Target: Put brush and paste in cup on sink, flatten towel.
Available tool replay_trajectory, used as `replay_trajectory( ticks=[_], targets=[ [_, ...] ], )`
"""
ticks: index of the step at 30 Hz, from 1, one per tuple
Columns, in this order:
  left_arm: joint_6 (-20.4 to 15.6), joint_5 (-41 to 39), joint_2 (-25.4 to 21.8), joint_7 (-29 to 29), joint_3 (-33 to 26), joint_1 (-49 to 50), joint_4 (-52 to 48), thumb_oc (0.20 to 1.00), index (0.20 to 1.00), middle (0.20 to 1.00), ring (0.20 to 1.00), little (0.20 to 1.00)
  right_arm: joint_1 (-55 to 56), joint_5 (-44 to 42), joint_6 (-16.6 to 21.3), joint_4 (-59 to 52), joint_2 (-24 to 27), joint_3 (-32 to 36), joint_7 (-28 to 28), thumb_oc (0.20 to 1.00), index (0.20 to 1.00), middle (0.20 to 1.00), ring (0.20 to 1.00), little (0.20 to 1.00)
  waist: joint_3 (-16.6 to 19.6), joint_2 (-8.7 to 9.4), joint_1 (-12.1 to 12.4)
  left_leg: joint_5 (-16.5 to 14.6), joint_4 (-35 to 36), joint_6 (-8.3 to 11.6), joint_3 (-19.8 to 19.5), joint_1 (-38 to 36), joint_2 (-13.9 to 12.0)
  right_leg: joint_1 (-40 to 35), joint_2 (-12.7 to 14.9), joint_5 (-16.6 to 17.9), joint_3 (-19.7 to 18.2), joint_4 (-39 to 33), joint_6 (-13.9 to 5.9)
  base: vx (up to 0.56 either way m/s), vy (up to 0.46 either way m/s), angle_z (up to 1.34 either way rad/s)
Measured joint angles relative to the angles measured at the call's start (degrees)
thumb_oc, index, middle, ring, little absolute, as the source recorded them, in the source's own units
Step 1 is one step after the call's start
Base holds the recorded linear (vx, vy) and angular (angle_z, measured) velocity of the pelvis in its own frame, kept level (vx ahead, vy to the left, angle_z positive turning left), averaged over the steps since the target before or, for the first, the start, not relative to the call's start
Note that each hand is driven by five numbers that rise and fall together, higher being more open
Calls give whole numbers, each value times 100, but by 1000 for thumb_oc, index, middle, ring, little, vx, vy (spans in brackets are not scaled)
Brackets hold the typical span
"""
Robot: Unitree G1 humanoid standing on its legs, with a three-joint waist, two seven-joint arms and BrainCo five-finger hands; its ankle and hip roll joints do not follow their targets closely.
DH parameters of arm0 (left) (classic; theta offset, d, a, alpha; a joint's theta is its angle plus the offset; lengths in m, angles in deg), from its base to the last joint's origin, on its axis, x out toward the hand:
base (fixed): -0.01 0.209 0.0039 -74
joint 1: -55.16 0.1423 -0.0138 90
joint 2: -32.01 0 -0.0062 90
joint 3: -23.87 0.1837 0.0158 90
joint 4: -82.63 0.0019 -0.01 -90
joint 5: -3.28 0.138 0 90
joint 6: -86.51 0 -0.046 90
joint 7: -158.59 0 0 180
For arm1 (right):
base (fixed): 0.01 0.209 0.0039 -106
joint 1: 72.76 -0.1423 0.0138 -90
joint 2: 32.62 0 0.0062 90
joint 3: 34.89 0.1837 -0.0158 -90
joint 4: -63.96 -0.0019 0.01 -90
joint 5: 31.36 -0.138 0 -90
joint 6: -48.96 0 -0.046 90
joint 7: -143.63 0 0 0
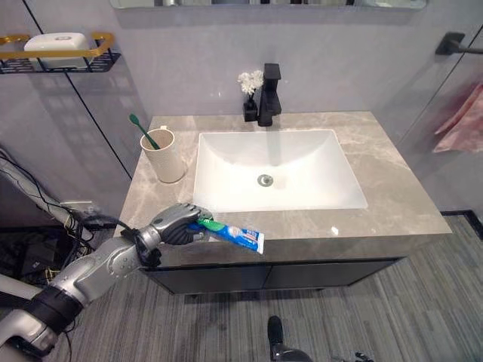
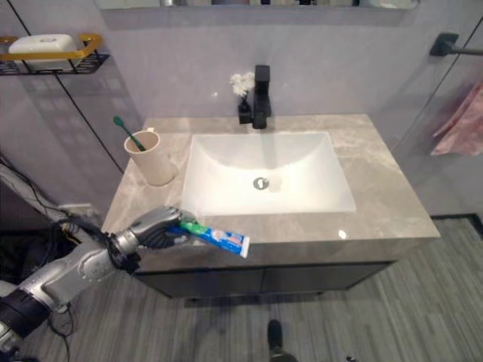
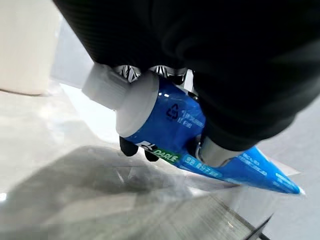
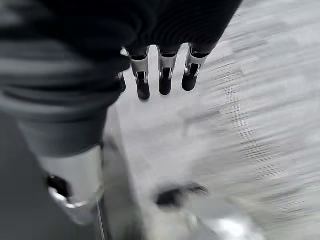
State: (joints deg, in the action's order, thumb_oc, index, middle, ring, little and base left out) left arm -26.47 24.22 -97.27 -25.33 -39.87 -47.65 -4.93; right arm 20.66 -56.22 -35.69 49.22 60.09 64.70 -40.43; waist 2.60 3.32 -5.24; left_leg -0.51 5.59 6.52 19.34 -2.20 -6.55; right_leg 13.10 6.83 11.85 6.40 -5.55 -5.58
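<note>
Your left hand (image 1: 178, 224) is at the front left edge of the counter (image 1: 392, 188), fingers curled tight round the cap end of the blue toothpaste tube (image 1: 235, 235). The tube's flat end sticks out toward the right, over the counter's front lip. The green toothbrush (image 1: 143, 131) stands in the beige cup (image 1: 164, 155), left of the white basin (image 1: 273, 167). Your right hand (image 4: 160, 75) hangs over the floor, fingers relaxed, holding nothing. A pink towel (image 1: 462, 122) hangs at far right.
</note>
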Motion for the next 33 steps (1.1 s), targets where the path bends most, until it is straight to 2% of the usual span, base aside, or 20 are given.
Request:
replay_trajectory(
  ticks=[2,4,5,6,7,8,9,11,13,14,16,19,22,23,25,27,28,29,31,33],
  targets=[
    [70,66,17,-258,-333,52,-26,200,200,200,200,200,38,-659,100,-76,402,576,-267,1000,1000,1000,1000,1000,82,152,-13,-4,0,-3,-16,-43,20,-65,-2,13,30,0,-21,5,18,7],
    [209,257,134,-476,-723,92,-66,200,200,200,200,200,81,-1036,137,-550,702,1413,-681,1000,1000,1000,1000,1000,107,222,-27,-21,1,-25,-16,-114,20,-131,11,6,28,-1,-27,-7,19,-1],
    [281,325,346,-785,-1083,185,-120,200,200,200,200,200,263,-1020,397,-1535,769,1623,-1377,1000,1000,1000,1000,1000,94,205,-55,-25,4,-35,-10,-148,29,-152,30,4,19,-3,-30,-45,29,-4],
    [337,351,496,-974,-1167,151,-143,200,200,200,200,200,266,-906,578,-2123,819,1615,-1720,1000,1000,1000,1000,1000,121,250,-67,-29,-2,-40,-13,-180,28,-191,58,-7,18,3,-23,-26,32,0],
    [393,433,689,-1199,-1261,150,-156,200,200,200,200,200,387,-742,616,-3099,775,1660,-2147,1000,1000,1000,1000,1000,114,228,-119,-31,5,-43,-35,-193,30,-236,42,-1,37,-3,-30,-27,13,9],
    [438,495,902,-1480,-1276,108,-187,200,200,200,200,200,410,-231,1041,-3837,775,1548,-2512,1000,1000,1000,1000,1000,127,191,-189,-32,6,-44,-74,-212,24,-280,71,-7,63,-3,-23,-9,6,13],
    [440,530,992,-1577,-1278,79,-241,200,200,200,200,200,283,26,1085,-4134,817,1467,-2710,1000,1000,1000,1000,1000,136,207,-189,-37,7,-40,-92,-237,14,-312,56,-21,75,-2,-23,-30,2,8],
    [476,626,1386,-1738,-1459,62,-445,200,200,200,200,200,211,758,954,-5393,845,1222,-3124,1000,1000,1000,1000,1000,133,151,-180,-54,6,-48,-97,-266,3,-330,27,-43,74,-1,16,-20,-6,1],
    [469,645,1399,-1815,-1459,-47,-618,200,200,200,200,200,-9,1314,1021,-5600,851,1095,-3202,1000,1000,1000,1000,1000,147,170,-192,-44,5,-33,-100,-268,-3,-326,15,-19,74,-1,2,-29,-6,2],
    [513,709,1396,-1815,-1575,-89,-879,200,200,200,200,200,-102,1655,719,-6223,874,975,-3241,1000,1000,1000,1000,1000,149,172,-162,-28,1,-13,-121,-262,-20,-324,-2,-15,96,18,26,-25,-5,3],
    [478,711,1407,-1952,-1708,-371,-1132,200,200,200,200,200,-292,2392,786,-7035,1138,432,-3069,1000,1000,1000,1000,1000,150,150,-167,-24,3,-3,-131,-276,-37,-357,-55,-4,95,44,32,-7,-2,2],
    [487,716,1400,-1987,-1709,-909,-1265,200,200,200,200,200,-776,2722,801,-7521,1405,-188,-2583,1000,1000,1000,1000,1000,168,173,-143,-14,-4,14,-148,-294,-72,-426,-79,-28,148,47,38,-41,-6,4],
    [521,701,1303,-2002,-1593,-1535,-1322,200,200,200,200,200,-1971,1269,790,-7677,2142,-2085,-1130,1000,1000,1000,1000,1000,180,191,-145,-11,-19,20,-105,-386,-91,-478,-101,-21,131,46,45,-26,0,-4],
    [483,701,1321,-2002,-1557,-1650,-1338,200,200,200,200,200,-2197,1023,863,-7782,2214,-2455,-618,1000,1000,1000,1000,1000,180,192,-136,-11,-19,20,-117,-396,-103,-505,-102,-41,154,41,49,-13,9,6],
    [473,663,1282,-2009,-1543,-1683,-1395,200,200,200,200,200,-2468,401,835,-7817,1993,-2712,-179,1000,1000,1000,1000,1000,184,197,-10,-4,-20,30,-133,-422,-104,-507,-103,-41,166,46,54,-3,4,3],
    [482,659,1265,-2000,-1519,-1697,-1358,200,200,200,200,200,-2785,49,795,-7787,1941,-3070,13,1000,1000,1000,1000,1000,181,191,5,-4,-20,30,-127,-430,-94,-512,-97,-39,162,43,54,0,0,0],
    [497,630,1176,-2007,-1520,-1625,-1381,200,200,200,200,200,-3143,-475,761,-7831,1497,-3379,132,1000,1000,1000,1000,1000,169,172,161,-7,-19,32,-124,-455,-138,-539,-76,-85,176,-2,88,21,1,3],
    [526,622,1160,-2000,-1490,-1643,-1377,200,200,200,200,200,-3324,-648,750,-7839,1201,-3470,216,1000,1000,1000,1000,1000,162,162,152,-7,-20,34,-127,-448,-145,-541,-82,-85,189,-2,93,20,3,6],
    [569,596,1171,-2002,-1462,-1627,-1379,200,200,200,200,200,-3742,-1113,752,-7904,468,-3717,371,1000,1000,1000,1000,1000,120,102,310,-6,-20,40,-158,-464,-169,-582,-99,-80,221,0,91,24,3,11],
    [574,598,1176,-2002,-1454,-1623,-1376,200,200,200,200,200,-3994,-1262,753,-8035,282,-3942,500,1000,1000,1000,1000,1000,91,60,410,-4,-22,44,-221,-467,-161,-627,-104,-70,293,40,113,23,4,21]
  ],
)
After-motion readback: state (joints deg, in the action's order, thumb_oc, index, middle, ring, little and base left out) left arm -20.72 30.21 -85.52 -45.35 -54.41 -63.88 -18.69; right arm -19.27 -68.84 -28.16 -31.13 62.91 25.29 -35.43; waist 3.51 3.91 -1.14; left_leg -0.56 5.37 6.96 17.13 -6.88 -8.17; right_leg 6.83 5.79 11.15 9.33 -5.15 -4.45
